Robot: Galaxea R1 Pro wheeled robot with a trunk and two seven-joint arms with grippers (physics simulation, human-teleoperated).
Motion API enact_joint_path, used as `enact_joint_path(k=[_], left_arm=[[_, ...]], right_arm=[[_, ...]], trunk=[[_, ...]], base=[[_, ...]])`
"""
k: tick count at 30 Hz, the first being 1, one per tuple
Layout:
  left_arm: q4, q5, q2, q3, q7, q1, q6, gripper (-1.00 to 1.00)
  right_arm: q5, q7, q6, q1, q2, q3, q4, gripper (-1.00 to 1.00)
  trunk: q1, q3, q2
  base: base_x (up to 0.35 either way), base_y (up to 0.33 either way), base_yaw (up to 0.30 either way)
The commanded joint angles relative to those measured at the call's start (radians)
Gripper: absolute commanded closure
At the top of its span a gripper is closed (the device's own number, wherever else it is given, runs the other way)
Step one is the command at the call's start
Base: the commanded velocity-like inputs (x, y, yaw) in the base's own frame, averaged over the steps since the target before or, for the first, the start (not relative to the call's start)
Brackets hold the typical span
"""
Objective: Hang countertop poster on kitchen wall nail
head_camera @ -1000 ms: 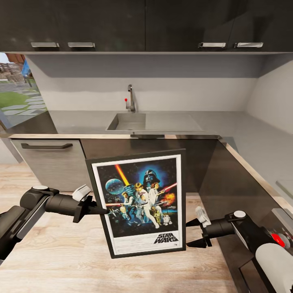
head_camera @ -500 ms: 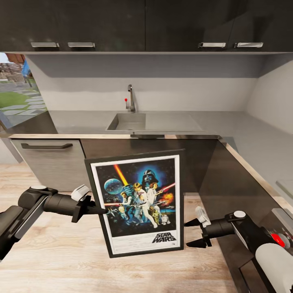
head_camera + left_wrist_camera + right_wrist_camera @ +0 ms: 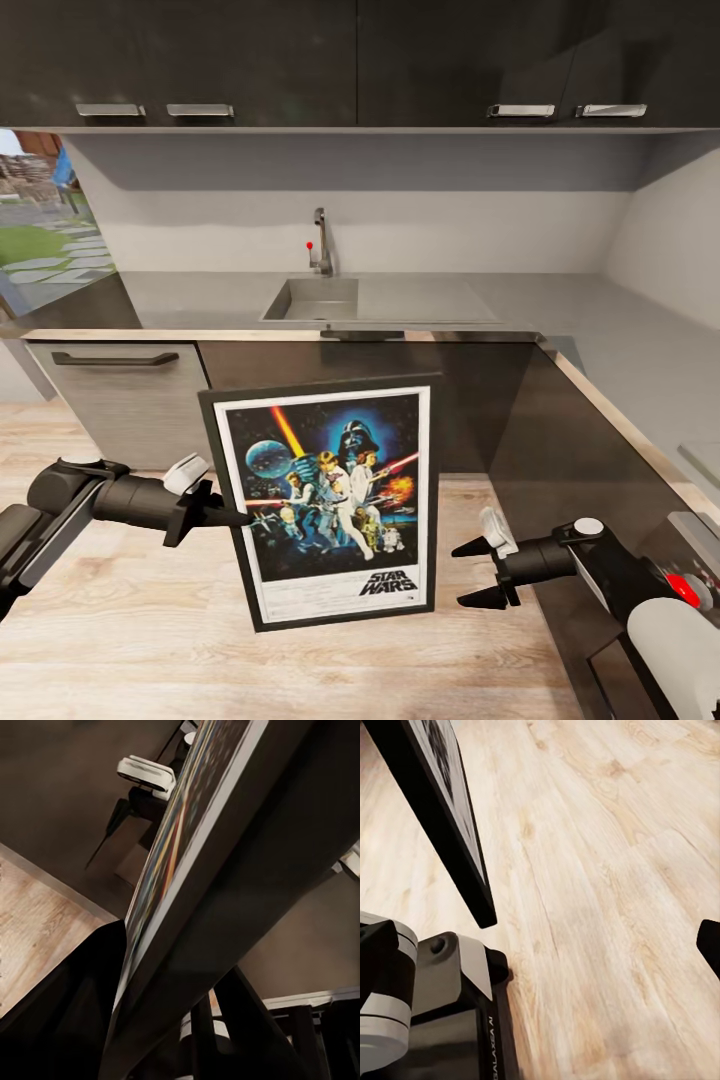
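While the left gripper (image 3: 222, 516) pinches the left edge of the poster (image 3: 325, 500), its 2 fingers clamped on the black frame about halfway up, the whole weight hangs from that 1 side grip. The right gripper (image 3: 472, 573) waits just beside the frame's right edge with its fingers spread and nothing between them. From the left wrist view the frame (image 3: 217, 892) runs edge-on through the jaws, so the hold looks seated on the rim, not the printed face. The poster is off the kitchen countertop (image 3: 420, 300) and held in the air in front of the dark cabinets, above the wooden floor (image 3: 130, 640). It stands upright, long axis vertical with a slight lean, picture facing the robot, "STAR WARS" lettering at the bottom. Carrying it well likely calls for slow, level travel, since a 1-sided pinch invites swinging; steadying the free edge with the right gripper may help before reaching a nail.
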State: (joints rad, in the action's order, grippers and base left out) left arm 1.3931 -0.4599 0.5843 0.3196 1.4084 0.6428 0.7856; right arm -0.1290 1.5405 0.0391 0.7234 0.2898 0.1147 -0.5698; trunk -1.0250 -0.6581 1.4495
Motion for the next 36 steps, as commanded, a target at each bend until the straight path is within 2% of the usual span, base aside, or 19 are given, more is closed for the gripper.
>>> enact_joint_path(k=[1, 8, 17, 20, 36], left_arm=[[0.000, -0.007, 0.001, 0.003, 0.000, 0.001, 0.006, 1.00], [0.001, -0.008, 0.001, 0.003, 0.005, 0.001, -0.022, 1.00], [0.001, -0.008, -0.001, 0.004, 0.006, 0.001, -0.025, 1.00], [0.001, -0.008, -0.001, 0.004, 0.006, 0.001, -0.025, 1.00], [0.001, -0.008, -0.001, 0.004, 0.006, 0.001, -0.025, 1.00]], right_arm=[[-0.001, 0.001, 0.004, 0.001, 0.000, 0.003, -0.001, -1.00], [-0.001, 0.000, 0.005, 0.001, -0.024, 0.004, -0.002, -1.00], [-0.001, 0.000, 0.005, 0.001, -0.033, 0.005, -0.002, -1.00], [-0.001, 0.000, 0.006, 0.001, -0.043, 0.005, -0.002, -1.00], [-0.001, 0.000, 0.007, 0.001, -0.050, 0.003, -0.001, -1.00]], trunk=[[0.000, -0.001, 0.001], [0.000, -0.001, 0.001], [0.000, -0.001, 0.001], [0.000, -0.001, 0.001], [0.000, -0.001, 0.001]], base=[[0.000, 0.000, 0.000], [0.000, 0.000, 0.000], [0.000, 0.000, 0.000], [0.000, 0.000, 0.000], [0.000, 0.000, 0.000]])
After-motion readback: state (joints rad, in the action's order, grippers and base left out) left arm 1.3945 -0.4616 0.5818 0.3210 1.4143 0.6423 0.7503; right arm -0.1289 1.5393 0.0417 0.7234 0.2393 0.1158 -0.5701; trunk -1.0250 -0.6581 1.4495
